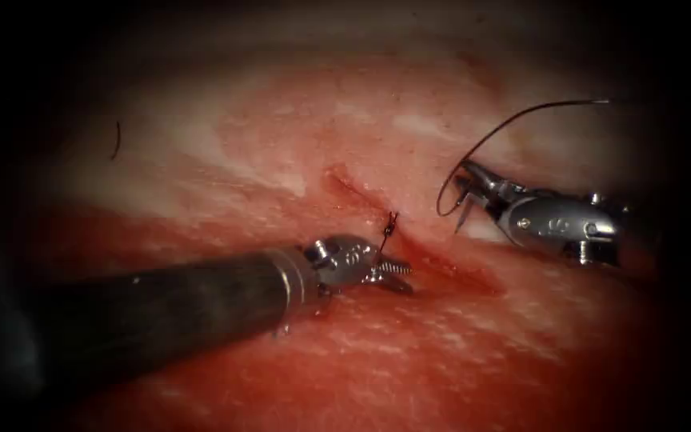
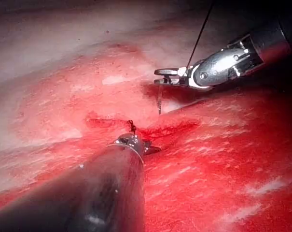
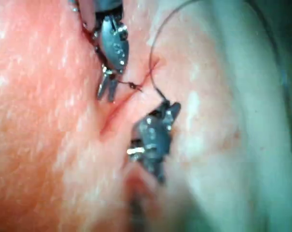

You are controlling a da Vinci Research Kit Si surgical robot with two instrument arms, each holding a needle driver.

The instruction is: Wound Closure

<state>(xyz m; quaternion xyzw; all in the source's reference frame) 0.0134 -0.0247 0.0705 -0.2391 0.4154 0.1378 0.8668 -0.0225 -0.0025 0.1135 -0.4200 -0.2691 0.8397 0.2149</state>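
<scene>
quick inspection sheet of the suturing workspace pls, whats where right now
surface: pink-red pork belly tissue with a narrow open cut; red fluid wets it.
job's things: curved steel needle held right of the cut, tip pointing down, not seen in the tissue; thin dark thread arcs up from it; dark knotted thread stub stands at the cut.
clutter: short cut end of dark thread far left of the cut.
grippers: left gripper open at the cut, holding nothing; right gripper shut on the needle, where along its curve unclear.
cables: nothing seen.
surroundings: dark, nothing seen.
</scene>
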